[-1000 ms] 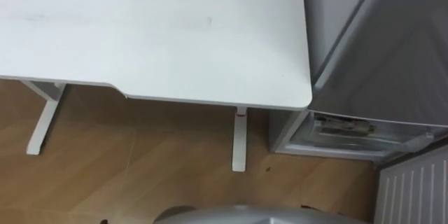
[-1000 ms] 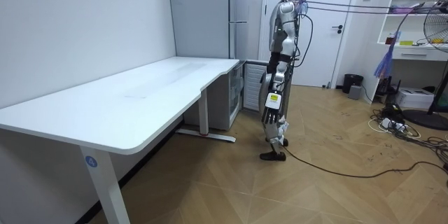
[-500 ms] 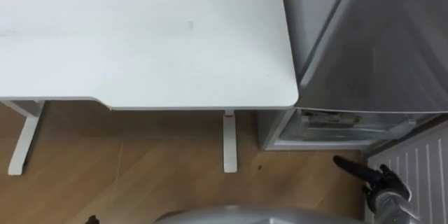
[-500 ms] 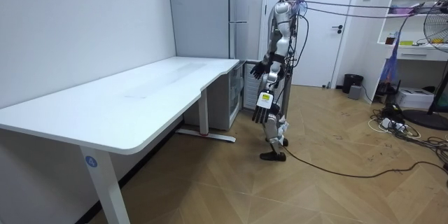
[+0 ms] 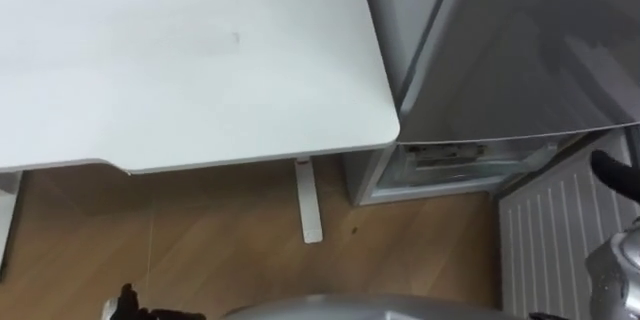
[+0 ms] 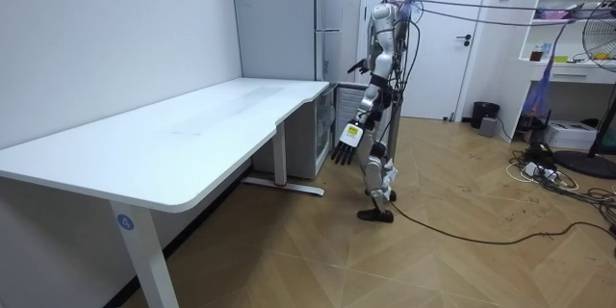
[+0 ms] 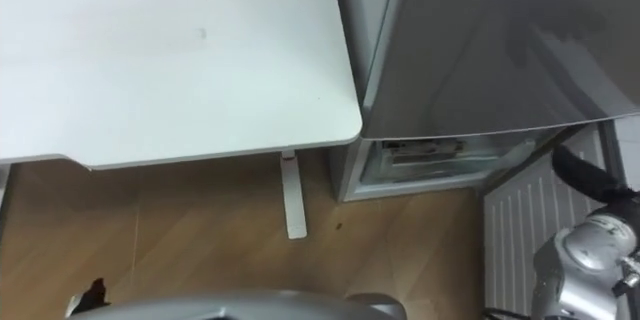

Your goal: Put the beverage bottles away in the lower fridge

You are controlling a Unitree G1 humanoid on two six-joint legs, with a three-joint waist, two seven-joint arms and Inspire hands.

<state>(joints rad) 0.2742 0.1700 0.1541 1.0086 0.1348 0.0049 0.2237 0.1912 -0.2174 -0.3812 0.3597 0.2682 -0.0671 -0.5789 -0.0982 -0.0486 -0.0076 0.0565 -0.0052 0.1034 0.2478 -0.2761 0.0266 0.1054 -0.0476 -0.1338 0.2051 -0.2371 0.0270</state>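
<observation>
While the robot is standing on the wooden floor (image 5: pixel 220 250) at the far end of the white desk (image 5: pixel 180 60), its body is facing the desk's corner and the grey fridge (image 5: pixel 520 50) just beside it. The desk is taking up the left part of the eye views and the fridge is standing at the right, with its side close to the desk's rounded corner. The upper grey door of the fridge is sitting closed. Under it the lower fridge compartment (image 5: pixel 450 160) is standing open, and its interior is showing as a pale strip; what is lying inside is too unclear to tell. The lower door (image 5: pixel 555 245) is swung out toward the robot, showing its white ribbed inner side. One white desk leg (image 5: pixel 308 200) is resting on the floor near the compartment.

The right hand (image 7: pixel 590 178) is reaching up at the right edge, in front of the open lower door; whether it is open or closed cannot be told. The left hand (image 6: pixel 344 144) is hanging out in front of the body in the room view, with fingers straight and spread, holding nothing.
</observation>
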